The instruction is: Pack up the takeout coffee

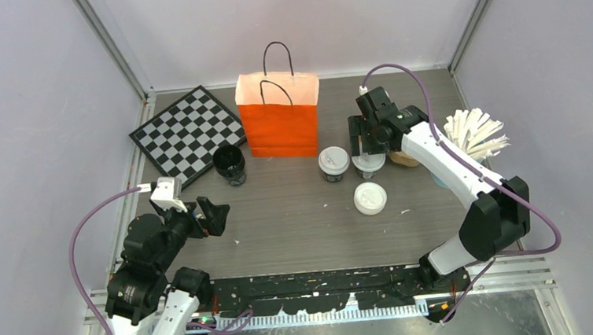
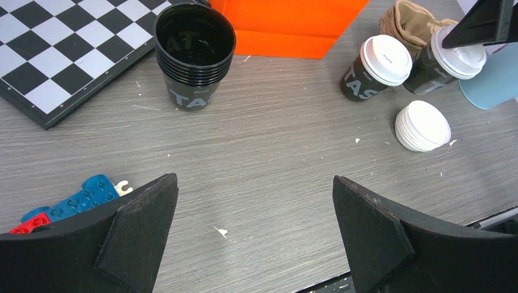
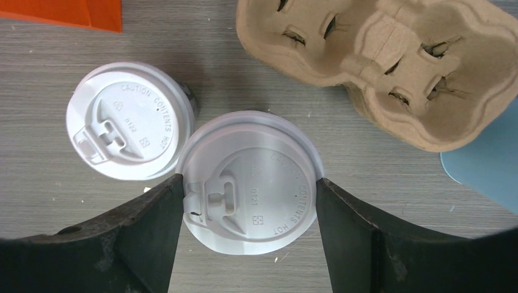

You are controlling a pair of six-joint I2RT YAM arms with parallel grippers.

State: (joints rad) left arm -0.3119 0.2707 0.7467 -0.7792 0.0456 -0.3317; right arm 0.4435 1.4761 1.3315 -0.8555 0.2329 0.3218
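Two takeout coffees with white sip lids stand side by side right of the orange bag (image 1: pixel 280 117). My right gripper (image 3: pixel 250 195) comes down over the right takeout coffee (image 3: pixel 250 183), and both fingers press against its lid rim. In the top view that takeout coffee (image 1: pixel 370 165) sits just below the right gripper (image 1: pixel 369 150). The other takeout coffee (image 3: pixel 128 128) stands free just to its left. My left gripper (image 2: pixel 255 201) hovers wide open over bare table near the left front, holding nothing.
A stack of black lidless cups (image 2: pixel 195 52) stands by the chessboard (image 1: pixel 184 132). Loose white lids (image 1: pixel 369 198) lie in front of the coffees. A cardboard cup carrier (image 3: pixel 385 67), a blue object (image 3: pixel 482 165) and white sticks (image 1: pixel 476 135) sit at the right. Toy bricks (image 2: pixel 67 204) lie near the left gripper.
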